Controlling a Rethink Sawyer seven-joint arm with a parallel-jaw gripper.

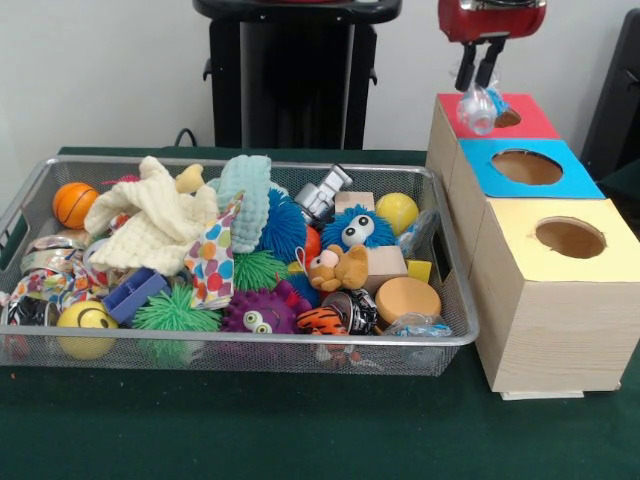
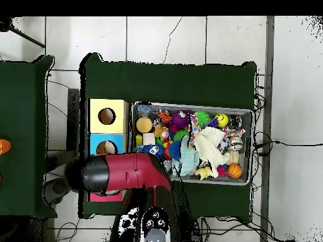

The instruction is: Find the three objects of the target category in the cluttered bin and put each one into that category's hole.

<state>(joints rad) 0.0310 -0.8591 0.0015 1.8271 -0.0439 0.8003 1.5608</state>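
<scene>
Front view: gripper [image 1: 480,82] pinching crinkly clear plastic item [image 1: 477,108] over red box [image 1: 528,123] hole. Overhead: arm [image 2: 126,174] hides both. Wire-mesh bin [image 1: 455,300] crammed.

Overhead, the arm [image 2: 126,175] hid the gripper and most of the red box [image 2: 106,196] beneath it. In the front view the arm [image 1: 491,17] above the gripper [image 1: 478,82] was cut off by the top edge. The clear item [image 1: 478,107] in the gripper looked like a crumpled plastic bottle.

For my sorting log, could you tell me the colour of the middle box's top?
Blue middle box top, clearest in front view.
</scene>
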